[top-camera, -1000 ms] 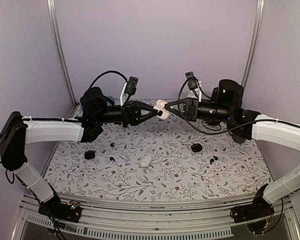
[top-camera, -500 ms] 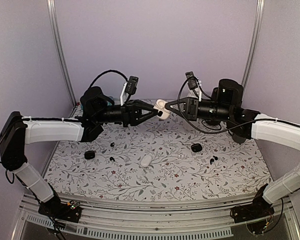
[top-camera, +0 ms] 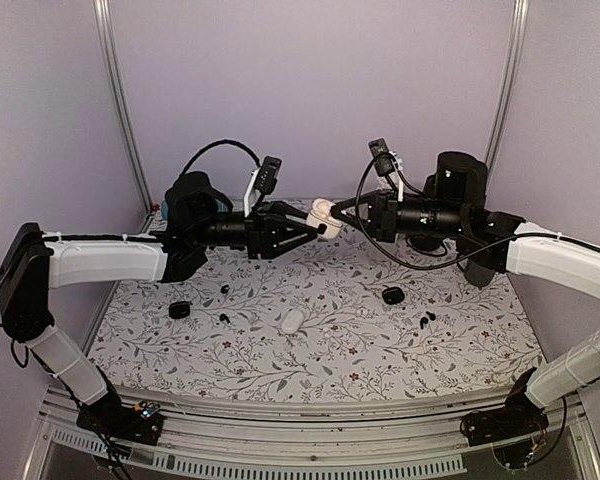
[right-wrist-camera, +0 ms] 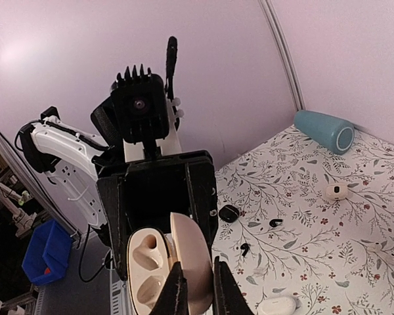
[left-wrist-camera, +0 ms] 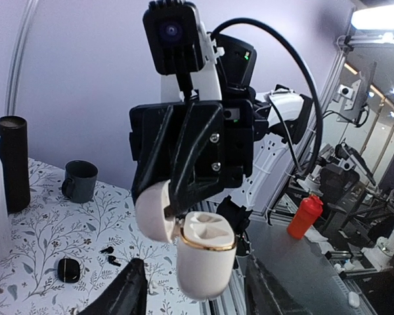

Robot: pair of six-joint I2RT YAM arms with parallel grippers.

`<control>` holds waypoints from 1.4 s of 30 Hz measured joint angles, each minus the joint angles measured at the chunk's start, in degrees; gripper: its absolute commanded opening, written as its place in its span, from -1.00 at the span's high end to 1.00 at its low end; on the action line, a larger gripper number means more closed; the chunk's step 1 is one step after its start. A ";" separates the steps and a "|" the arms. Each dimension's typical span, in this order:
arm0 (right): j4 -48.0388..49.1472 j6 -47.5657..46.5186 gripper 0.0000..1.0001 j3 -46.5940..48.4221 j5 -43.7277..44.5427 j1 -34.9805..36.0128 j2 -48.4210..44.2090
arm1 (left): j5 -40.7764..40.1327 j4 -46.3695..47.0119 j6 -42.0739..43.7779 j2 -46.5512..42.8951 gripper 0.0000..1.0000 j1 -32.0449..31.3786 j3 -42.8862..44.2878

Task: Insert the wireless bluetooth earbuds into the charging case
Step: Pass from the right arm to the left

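Note:
A white charging case hangs open in mid-air between my two grippers, above the far middle of the table. My right gripper is shut on its lid. The case body shows two empty cavities. My left gripper is open, its fingers wide apart on either side of the case body and not touching it. Tiny black earbuds lie on the table: one pair at the left, also in the right wrist view, and one pair at the right, also in the left wrist view.
Two closed black cases and a closed white case lie on the floral table. A teal cylinder lies at the back left. A dark mug and a black cylinder stand at the back right.
My left gripper's fingers have spread apart off the case body. The case has stayed at about the same height, hanging from my right gripper by its lid.

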 measured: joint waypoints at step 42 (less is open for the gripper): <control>-5.51 -4.76 0.92 2.49 -3.56 0.17 -0.02 | -0.68 -13.51 16.20 -2.19 0.52 -3.26 3.45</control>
